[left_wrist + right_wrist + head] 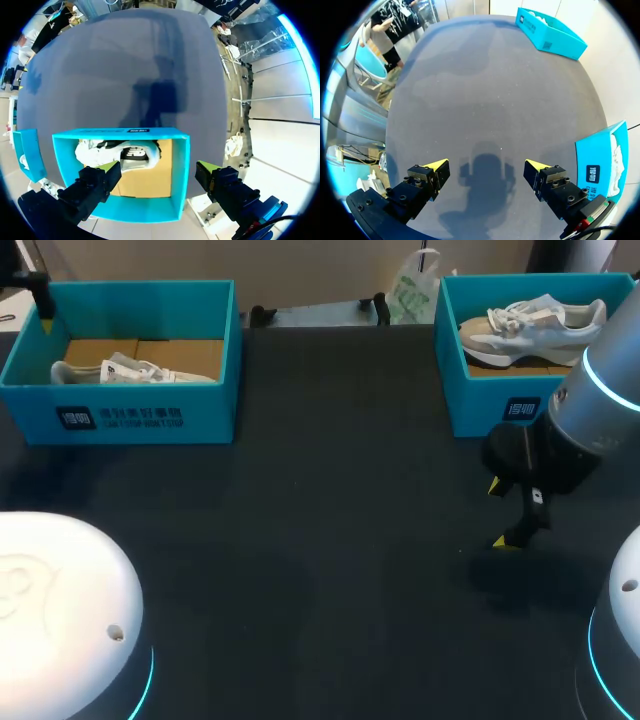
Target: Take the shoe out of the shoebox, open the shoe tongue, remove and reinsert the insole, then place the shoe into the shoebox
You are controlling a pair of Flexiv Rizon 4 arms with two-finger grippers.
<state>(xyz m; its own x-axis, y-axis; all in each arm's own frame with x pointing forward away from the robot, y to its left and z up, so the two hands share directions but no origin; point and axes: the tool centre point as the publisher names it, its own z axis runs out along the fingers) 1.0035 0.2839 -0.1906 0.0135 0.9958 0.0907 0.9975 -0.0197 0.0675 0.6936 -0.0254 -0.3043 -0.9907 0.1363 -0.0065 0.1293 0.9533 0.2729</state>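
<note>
Left pincer [157, 169]: wide open, nothing in it; hangs above left shoebox [150, 400], one finger over the inside, the other past its side wall.
Right pincer [499, 512]: wide open, empty; above bare desk [330, 540], just in front of right shoebox [490, 400].
White shoe [135, 370]: inside left shoebox, near its front wall; prob. on its side, hard to tell.
Beige shoe [540, 325]: inside right shoebox, sole down.
Boxes: both at far edge of desk, well apart.
</note>
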